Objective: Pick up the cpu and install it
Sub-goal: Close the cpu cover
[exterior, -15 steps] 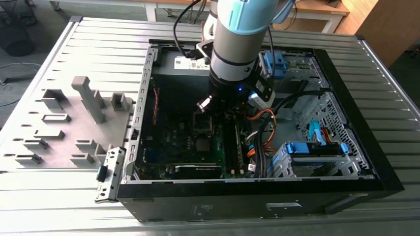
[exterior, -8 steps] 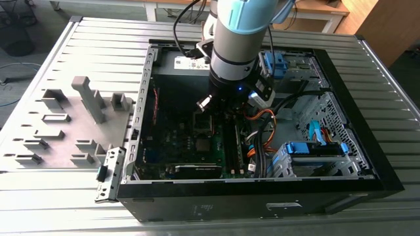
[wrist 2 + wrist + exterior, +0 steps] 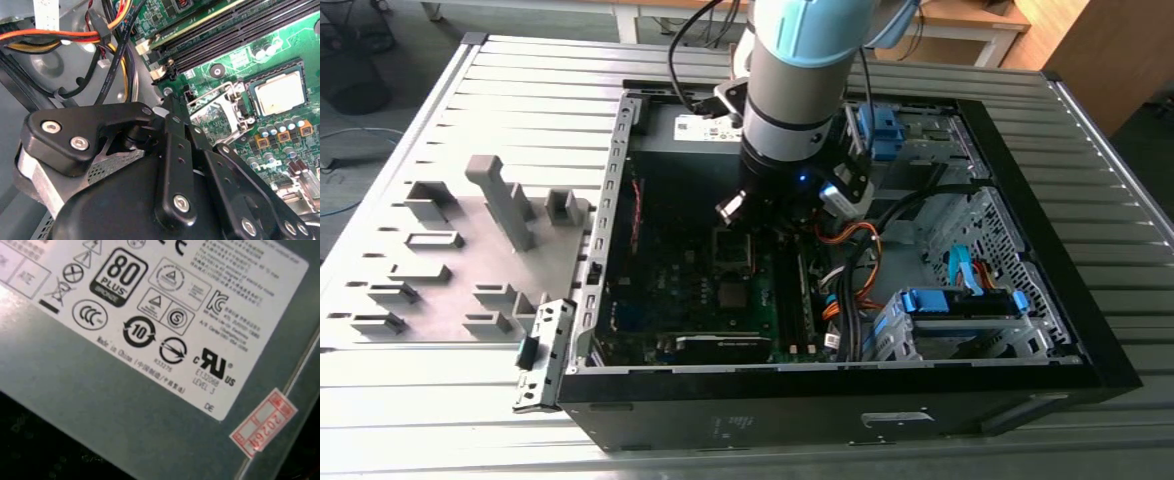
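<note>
Second wrist view: the cpu (image 3: 278,93) lies flat in its socket (image 3: 275,73), just beside the metal frame (image 3: 216,109). The gripper (image 3: 170,102), fingers drawn together and empty, hovers near that frame. Judged light, stiff, thin and fragile; best held by 2 opposite edges.

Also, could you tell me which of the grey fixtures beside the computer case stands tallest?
The narrow upright post on the exterior view's left: it rises well above the low blocks around it, which are all squat.
</note>
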Robot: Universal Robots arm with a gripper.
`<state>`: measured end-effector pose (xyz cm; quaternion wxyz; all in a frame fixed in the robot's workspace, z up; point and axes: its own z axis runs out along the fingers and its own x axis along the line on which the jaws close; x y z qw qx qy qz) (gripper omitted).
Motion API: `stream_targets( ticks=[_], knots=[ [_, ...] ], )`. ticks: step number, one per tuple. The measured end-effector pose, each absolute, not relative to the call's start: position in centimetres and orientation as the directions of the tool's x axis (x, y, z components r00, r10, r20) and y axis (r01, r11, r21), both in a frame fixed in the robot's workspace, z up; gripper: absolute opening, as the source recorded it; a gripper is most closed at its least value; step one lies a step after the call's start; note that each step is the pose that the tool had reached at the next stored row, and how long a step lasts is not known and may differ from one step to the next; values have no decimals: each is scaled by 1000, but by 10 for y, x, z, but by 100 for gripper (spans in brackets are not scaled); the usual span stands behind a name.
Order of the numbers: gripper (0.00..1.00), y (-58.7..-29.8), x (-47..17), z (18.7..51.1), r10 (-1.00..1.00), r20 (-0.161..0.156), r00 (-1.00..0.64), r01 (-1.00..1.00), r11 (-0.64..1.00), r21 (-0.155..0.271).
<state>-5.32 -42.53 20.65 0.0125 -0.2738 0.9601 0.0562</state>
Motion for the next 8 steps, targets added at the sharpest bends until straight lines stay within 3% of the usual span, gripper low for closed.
stream_targets(
  ticks=[8],
  knots=[
    [11, -425, -53, 204, -524, -54, -850, -527, 844, 101]
  ],
)
